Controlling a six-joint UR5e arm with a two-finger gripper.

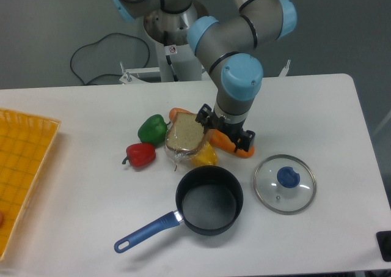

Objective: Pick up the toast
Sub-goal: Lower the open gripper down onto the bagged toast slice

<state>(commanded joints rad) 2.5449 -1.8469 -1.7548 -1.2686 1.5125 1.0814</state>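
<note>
Speckled tan-brown bread in crinkly clear wrap, the toast, is lying near the middle of the white table, propped at a tilt over a yellow pepper and touching it. The gripper is hanging just to the right of the toast, above the orange baguette-shaped loaf that is poking out beneath it; its two black fingers are standing apart with nothing between them, one finger overlapping the toast's right edge and the other sitting over the loaf's far end. Whether either finger is actually touching anything cannot be told from this view. A green pepper is sitting just left of the toast, and a red pepper is lying in front of that one. A black saucepan with a blue handle is standing nearer the camera, just below the yellow pepper, and a glass lid with a blue knob is lying flat to its right, well apart from the gripper. A yellow tray is occupying the table's left edge.
</note>
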